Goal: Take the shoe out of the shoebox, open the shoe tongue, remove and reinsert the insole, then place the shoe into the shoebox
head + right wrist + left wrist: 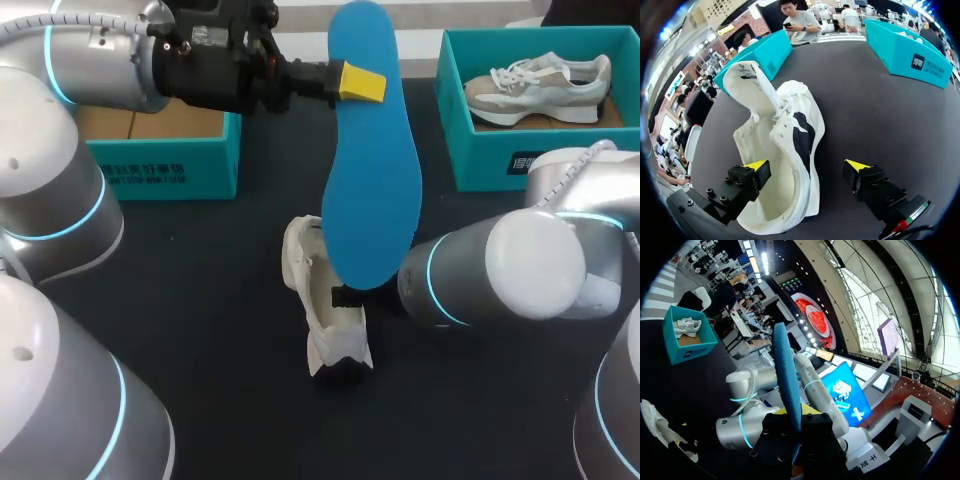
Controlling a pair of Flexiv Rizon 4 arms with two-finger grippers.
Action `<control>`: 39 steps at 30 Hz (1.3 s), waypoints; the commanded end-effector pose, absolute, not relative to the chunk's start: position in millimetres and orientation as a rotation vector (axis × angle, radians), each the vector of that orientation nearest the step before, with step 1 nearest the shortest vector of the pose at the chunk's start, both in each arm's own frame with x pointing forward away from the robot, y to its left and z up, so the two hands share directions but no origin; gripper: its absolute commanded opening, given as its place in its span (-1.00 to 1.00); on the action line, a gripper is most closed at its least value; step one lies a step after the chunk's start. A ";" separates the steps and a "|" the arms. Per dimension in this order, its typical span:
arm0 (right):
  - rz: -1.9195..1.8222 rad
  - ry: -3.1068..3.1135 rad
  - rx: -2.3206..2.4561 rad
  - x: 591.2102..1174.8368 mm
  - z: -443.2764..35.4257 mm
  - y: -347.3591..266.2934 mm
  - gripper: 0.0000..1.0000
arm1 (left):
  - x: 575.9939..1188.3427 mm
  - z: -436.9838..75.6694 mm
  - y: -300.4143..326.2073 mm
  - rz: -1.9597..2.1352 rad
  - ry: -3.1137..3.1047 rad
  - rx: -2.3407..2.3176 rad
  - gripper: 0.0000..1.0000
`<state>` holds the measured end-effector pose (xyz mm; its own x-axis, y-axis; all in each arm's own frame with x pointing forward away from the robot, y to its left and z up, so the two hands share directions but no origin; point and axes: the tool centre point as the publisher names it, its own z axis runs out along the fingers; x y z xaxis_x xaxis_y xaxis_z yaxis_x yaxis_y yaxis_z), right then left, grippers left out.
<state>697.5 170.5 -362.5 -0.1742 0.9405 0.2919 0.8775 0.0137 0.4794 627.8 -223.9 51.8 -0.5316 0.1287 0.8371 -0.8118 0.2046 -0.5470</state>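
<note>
My left gripper [352, 82] is shut on the blue insole [375, 170] and holds it in the air above the table's middle. In the left wrist view the insole [787, 380] stands edge-on between the fingers of that gripper [794, 415]. Under it a white shoe [325, 300] with black trim lies on the dark table. In the right wrist view my right gripper [807, 165] is open at the shoe [785, 135]. One finger is over the shoe's opening, the other outside its side wall. The tongue [747, 80] is folded up and back.
A teal shoebox [160, 160] stands at the back left. Another teal box [480, 150] at the back right holds a grey-and-white sneaker [540, 85]. My right arm [500, 265] lies low across the table's right side, close to the shoe.
</note>
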 end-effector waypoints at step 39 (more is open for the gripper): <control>1.785 2.863 1.555 708.6 -291.0 181.9 1.00 | 627.6 51.2 -225.1 1.448 -1.663 0.654 -1.00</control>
<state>706.3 197.5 -297.6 -0.4455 0.7248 0.5255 0.8440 0.1444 0.5165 627.9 -223.9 51.8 -0.5315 0.1287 0.8372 -0.8118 0.2047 -0.5469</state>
